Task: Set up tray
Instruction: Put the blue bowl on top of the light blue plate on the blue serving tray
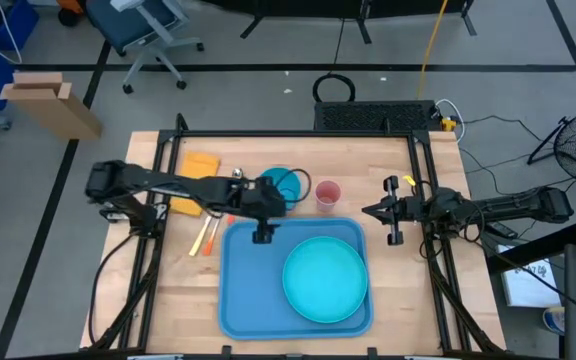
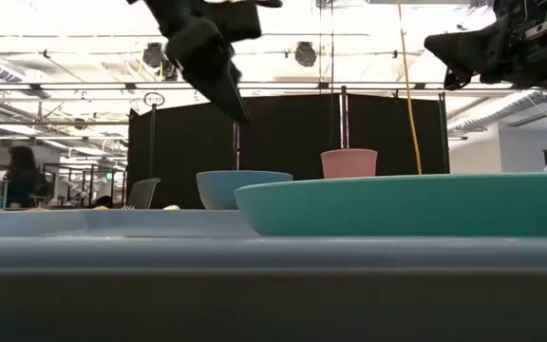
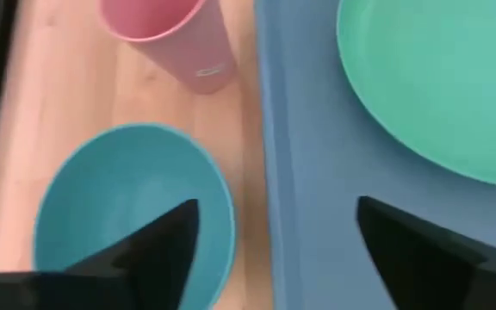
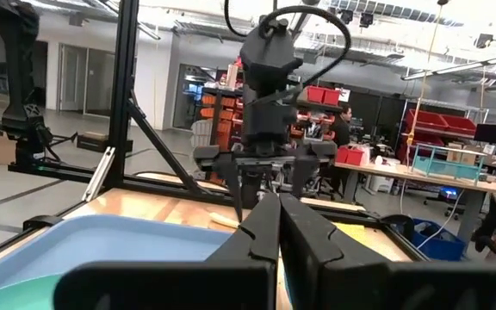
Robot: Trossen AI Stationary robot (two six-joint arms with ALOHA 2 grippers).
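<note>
The left gripper (image 1: 262, 235) hangs above the far left corner of the tray (image 1: 253, 290), its two dark fingers (image 3: 158, 245) spread wide with nothing between them; in the left wrist view one finger sits over the small blue bowl (image 3: 132, 207) and the other over the tray's bare floor, so the tray's raised rim runs between them. The tray, a large flat blue rectangle with rounded corners, lies on the wooden desk (image 1: 183, 300) directly below and forward of this gripper, extending toward the desk's near edge. A round turquoise plate (image 1: 325, 279) rests inside the tray, off to the gripper's right side and nearer the front. The small blue bowl stands on the desk just beyond the tray's far rim, beside the gripper, and a pink cup (image 1: 328, 193) stands a little further right, also outside the tray. On the gripper's left, clear of the tray, lie some orange utensils (image 1: 206, 238) and a yellow cloth (image 1: 197, 170). The right gripper (image 1: 394, 211) is held in the air to the right of the tray's far right corner, well apart from the left gripper, its fingers pressed together and holding nothing.
</note>
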